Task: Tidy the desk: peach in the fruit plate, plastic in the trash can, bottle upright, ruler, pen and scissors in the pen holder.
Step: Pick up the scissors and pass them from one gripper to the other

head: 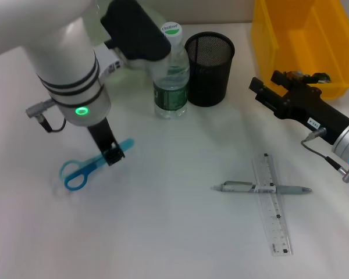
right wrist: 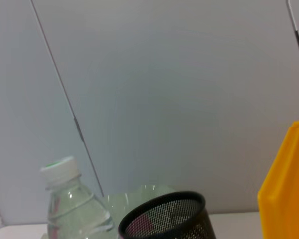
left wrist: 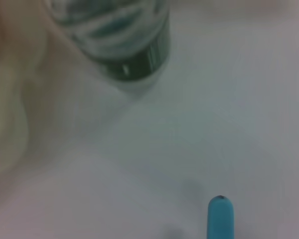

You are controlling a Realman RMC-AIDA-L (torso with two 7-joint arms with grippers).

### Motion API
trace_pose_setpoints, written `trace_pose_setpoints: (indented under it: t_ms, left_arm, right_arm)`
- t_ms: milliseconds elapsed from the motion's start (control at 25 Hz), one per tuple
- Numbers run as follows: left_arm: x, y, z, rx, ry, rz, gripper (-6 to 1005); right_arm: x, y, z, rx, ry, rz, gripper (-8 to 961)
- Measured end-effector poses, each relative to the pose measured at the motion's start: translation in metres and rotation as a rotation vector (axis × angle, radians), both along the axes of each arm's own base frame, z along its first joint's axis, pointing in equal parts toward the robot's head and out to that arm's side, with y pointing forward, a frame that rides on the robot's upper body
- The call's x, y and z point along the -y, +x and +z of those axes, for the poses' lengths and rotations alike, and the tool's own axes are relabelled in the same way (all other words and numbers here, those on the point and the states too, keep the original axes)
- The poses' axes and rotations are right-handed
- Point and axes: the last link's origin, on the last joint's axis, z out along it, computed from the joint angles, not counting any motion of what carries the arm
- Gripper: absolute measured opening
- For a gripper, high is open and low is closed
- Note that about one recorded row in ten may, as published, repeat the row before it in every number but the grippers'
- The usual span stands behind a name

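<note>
The left gripper (head: pixel 111 152) is down on the blue scissors (head: pixel 84 168), its dark fingers at the blade end near the pivot; they have closed on the scissors. The scissors are held just above the white desk (head: pixel 174 232), well apart from the mesh pen holder (head: pixel 209 68), which stands just beside the upright bottle (head: pixel 171 72). To do this step well, grip near the pivot, lift straight, and carry clear of the bottle. The right gripper (head: pixel 267 93) hovers open near the yellow bin (head: pixel 305 46), holding nothing.
</note>
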Motion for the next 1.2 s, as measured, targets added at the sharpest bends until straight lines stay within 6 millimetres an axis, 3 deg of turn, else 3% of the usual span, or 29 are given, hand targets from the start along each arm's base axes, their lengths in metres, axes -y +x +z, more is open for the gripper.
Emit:
trace_pose_setpoints:
  t_ms: [240, 640, 1200]
  left_arm:
    - [0.004, 0.017, 0.014, 0.074, 0.045, -0.064, 221]
    - [0.014, 0.043, 0.058, 0.236, 0.189, -0.168, 221]
    - [0.02, 0.052, 0.092, 0.571, 0.293, -0.186, 221]
  right_arm:
    - [-0.001, 0.001, 0.003, -0.008, 0.014, -0.004, 652]
    - [0.0, 0.001, 0.002, -0.011, 0.012, -0.006, 652]
    - [0.005, 0.002, -0.002, -0.025, -0.002, -0.018, 652]
